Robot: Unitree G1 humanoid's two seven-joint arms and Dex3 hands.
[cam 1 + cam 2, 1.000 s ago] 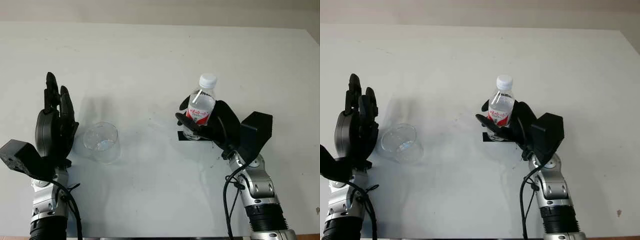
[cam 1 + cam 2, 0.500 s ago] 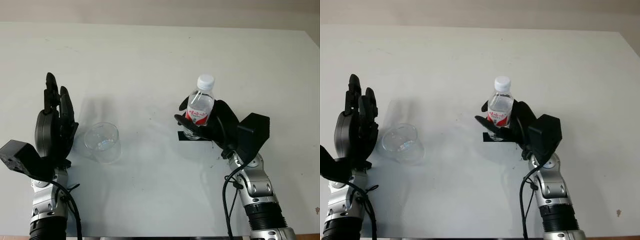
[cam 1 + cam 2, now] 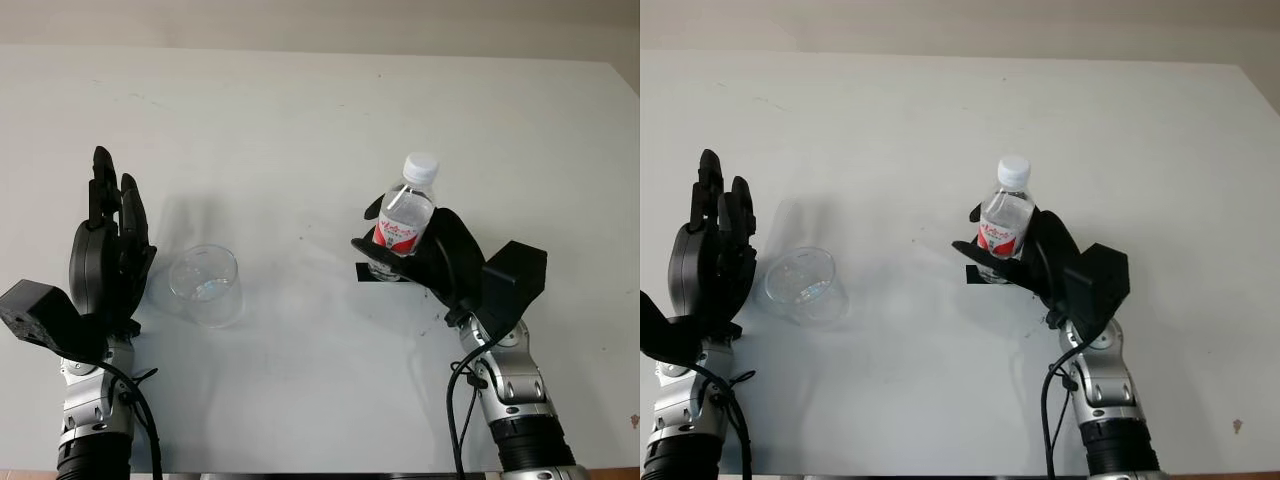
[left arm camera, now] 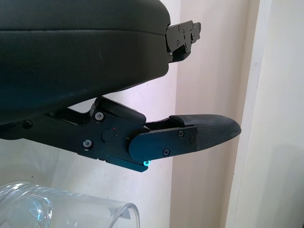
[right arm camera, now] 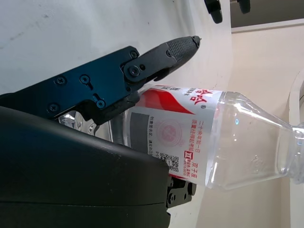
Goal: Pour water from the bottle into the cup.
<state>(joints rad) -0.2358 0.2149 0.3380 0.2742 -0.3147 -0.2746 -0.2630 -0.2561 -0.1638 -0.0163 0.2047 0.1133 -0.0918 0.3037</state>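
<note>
We see a white table (image 3: 300, 120) — broad and pale. On it lies a small black square marker (image 3: 364, 272), right of the table's middle, while a beige wall (image 3: 320, 20) runs behind the table's far edge.

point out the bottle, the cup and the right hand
bottle (image 3: 404, 217), left eye view, on its red label
cup (image 3: 205, 285), left eye view, on its clear wall
right hand (image 3: 1032, 256), right eye view, on the palm around the bottle
</note>
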